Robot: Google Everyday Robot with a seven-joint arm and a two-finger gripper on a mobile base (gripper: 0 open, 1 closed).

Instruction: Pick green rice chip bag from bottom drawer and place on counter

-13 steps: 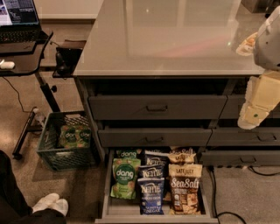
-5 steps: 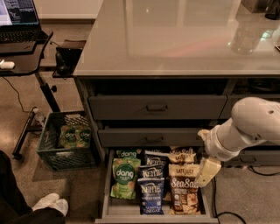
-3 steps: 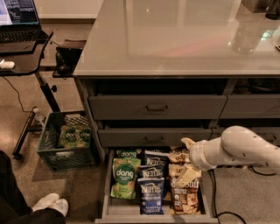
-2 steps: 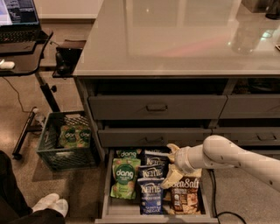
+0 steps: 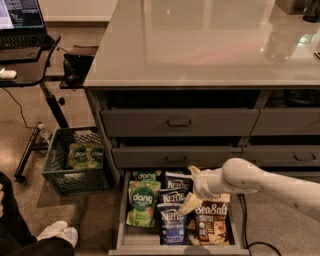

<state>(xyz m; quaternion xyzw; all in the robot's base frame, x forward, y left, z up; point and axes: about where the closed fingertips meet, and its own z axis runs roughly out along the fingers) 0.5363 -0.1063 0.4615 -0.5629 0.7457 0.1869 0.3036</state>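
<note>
Several snack bags lie flat in the open bottom drawer [image 5: 121,220], which is pulled out at floor level below the desk [image 5: 200,45]. The green bag [image 5: 142,202] sits at the drawer's left side, face up, its round white-lettered logo readable. Just behind it, a second green bag [image 5: 146,175] peeks out, partly under the drawer front above. To the right of the green bag come three blue Kettle bags, one behind another. A brown Sea Salt bag [image 5: 211,222] fills the right side.

The arm [image 5: 270,182] reaches in from the right edge, running nearly level above the drawer. Its claw [image 5: 189,188] hangs over the seam between the blue bags and the brown bag, pointing left. The two pale fingers [image 5: 190,204] are spread apart with nothing between them. The claw is well short of the green bag, with the blue bags lying between.

Two grey drawer fronts [image 5: 179,122] above are closed. The desk top is glossy and reflective. On the floor to the left stands a green crate [image 5: 55,172] holding more green bags [image 5: 85,155]. A laptop [image 5: 20,15] shows at the upper left, and a white shoe [image 5: 57,231] at the lower left.
</note>
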